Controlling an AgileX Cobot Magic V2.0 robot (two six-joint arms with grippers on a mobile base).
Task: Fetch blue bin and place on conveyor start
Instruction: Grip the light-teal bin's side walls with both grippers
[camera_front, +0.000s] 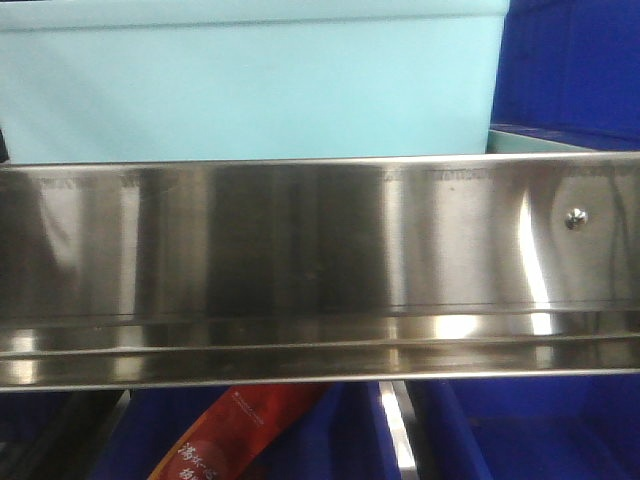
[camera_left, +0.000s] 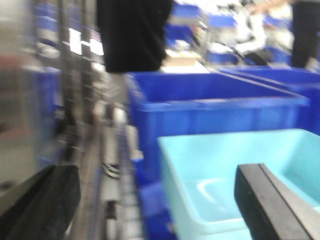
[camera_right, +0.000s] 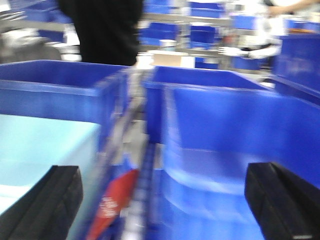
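Note:
The blue bin (camera_front: 250, 85) is a pale aqua tub standing behind a steel rail in the front view. In the left wrist view the blue bin (camera_left: 235, 175) lies low and to the right, empty, its left wall between the black fingers. My left gripper (camera_left: 157, 200) is open above that wall, with nothing held. In the right wrist view the blue bin (camera_right: 40, 150) fills the lower left. My right gripper (camera_right: 162, 200) is open, hanging over the gap between the aqua tub and a dark blue bin (camera_right: 235, 150). The conveyor start is out of view.
A shiny steel rail (camera_front: 320, 270) spans the front view. Dark royal-blue bins (camera_left: 210, 110) stand behind and beside the aqua tub. A red packet (camera_right: 112, 205) lies in the gap between bins. A person in black (camera_right: 105, 30) stands beyond the bins. Shelving (camera_left: 75, 75) is at left.

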